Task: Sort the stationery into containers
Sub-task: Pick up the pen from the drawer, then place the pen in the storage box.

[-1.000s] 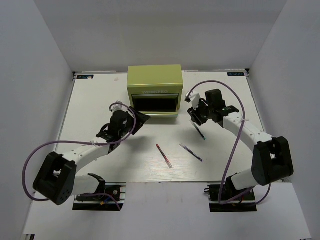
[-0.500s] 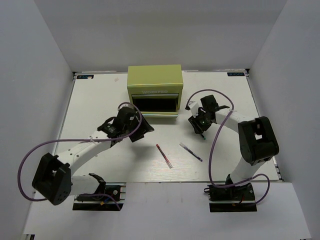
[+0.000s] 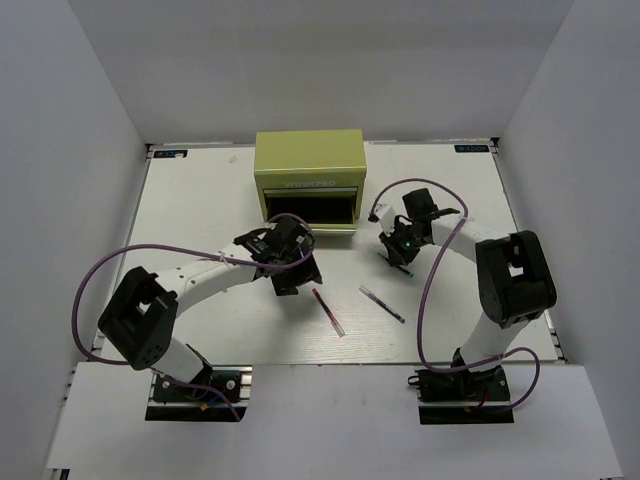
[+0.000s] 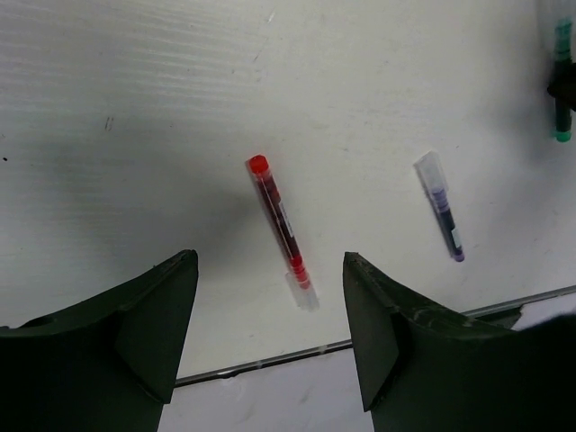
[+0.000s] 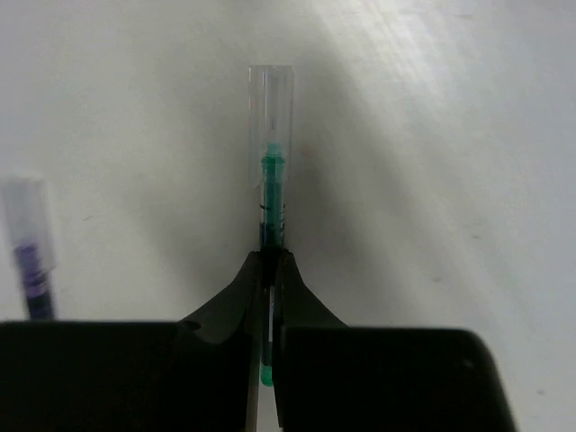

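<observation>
Lying at the middle of the overhead view, a white table [image 3: 190, 200] was boxed in by plain white walls [image 3: 320, 60] on 3 sides. A yellow-green chest [image 3: 308, 155] stood at the table's upper centre, with pale lettering on its front. Below the lettering, 1 drawer [image 3: 305, 207] showed as a dark opening, too dark to tell what was inside.

A red pen [image 3: 327, 311] and a purple pen [image 3: 382, 304] lay apart on the bare surface, lower centre. The left claw [image 3: 292, 272] hung above the red pen's upper end with its jaws wide apart, holding nothing. Right of the chest, the right claw [image 5: 270, 261] was pinched closed on a green pen [image 5: 272, 180], whose clear cap pointed toward the top of the wrist view.
</observation>
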`<state>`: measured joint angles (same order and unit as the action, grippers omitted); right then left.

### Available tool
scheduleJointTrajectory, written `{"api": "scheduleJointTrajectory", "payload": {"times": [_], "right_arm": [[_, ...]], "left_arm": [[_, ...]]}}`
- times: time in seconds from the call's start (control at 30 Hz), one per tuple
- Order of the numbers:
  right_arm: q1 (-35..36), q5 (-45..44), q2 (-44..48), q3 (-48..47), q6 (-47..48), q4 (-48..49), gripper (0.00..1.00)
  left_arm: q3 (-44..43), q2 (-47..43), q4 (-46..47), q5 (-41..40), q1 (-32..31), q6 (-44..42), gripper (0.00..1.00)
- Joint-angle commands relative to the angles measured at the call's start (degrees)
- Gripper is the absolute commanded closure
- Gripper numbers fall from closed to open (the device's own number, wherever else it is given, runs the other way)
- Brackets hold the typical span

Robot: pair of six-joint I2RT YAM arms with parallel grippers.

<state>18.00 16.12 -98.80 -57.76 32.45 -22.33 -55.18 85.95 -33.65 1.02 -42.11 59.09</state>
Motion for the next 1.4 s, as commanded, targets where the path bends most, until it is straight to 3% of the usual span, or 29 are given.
{"api": "scheduleJointTrajectory", "payload": {"times": [0.0,0.17,0.3,0.43,0.7,0.77,0.8,0.9,1.2,1.37], "right_arm": [[0.9,12.6,3.8,-2.5,8.7,-8.9,1.0],[2.9,19.5,8.2,-9.8,22.8,-12.0,1.0],[5.8,20.1,5.6,-18.7,24.8,-11.6,1.0],[9.8,17.1,0.2,-29.1,24.1,-10.1,1.0],[14.8,6.9,-11.1,-39.4,22.7,-4.7,0.96],[15.0,5.2,-12.5,-39.4,22.4,-3.4,0.89],[15.3,5.0,-12.7,-39.2,22.3,-2.7,0.78],[15.3,3.8,-12.6,-37.4,22.3,-1.1,0.64],[14.3,8.9,-1.4,-26.6,15.2,0.9,0.63],[12.7,9.6,6.7,-19.5,7.7,4.3,0.63]], "left_arm": [[-0.6,-1.2,0.7,-1.3,-1.5,-4.9,0.24],[3.1,-3.5,4.7,0.5,-2.0,-10.7,0.26],[3.1,-3.5,2.8,0.4,-2.5,-12.2,0.26],[3.1,-3.5,1.4,-0.7,-3.2,-8.6,0.26],[5.2,-6.1,6.0,-3.6,-4.3,2.4,0.27],[7.3,-7.5,9.1,-4.7,-4.3,6.3,0.27],[8.6,-7.6,11.5,-4.7,-4.3,7.5,0.27],[9.8,-8.1,13.9,-4.7,-4.3,11.8,0.27],[8.0,-1.8,14.8,-3.5,-5.9,21.3,0.31],[0.2,6.4,4.9,-2.8,-7.0,21.9,0.34]]}}
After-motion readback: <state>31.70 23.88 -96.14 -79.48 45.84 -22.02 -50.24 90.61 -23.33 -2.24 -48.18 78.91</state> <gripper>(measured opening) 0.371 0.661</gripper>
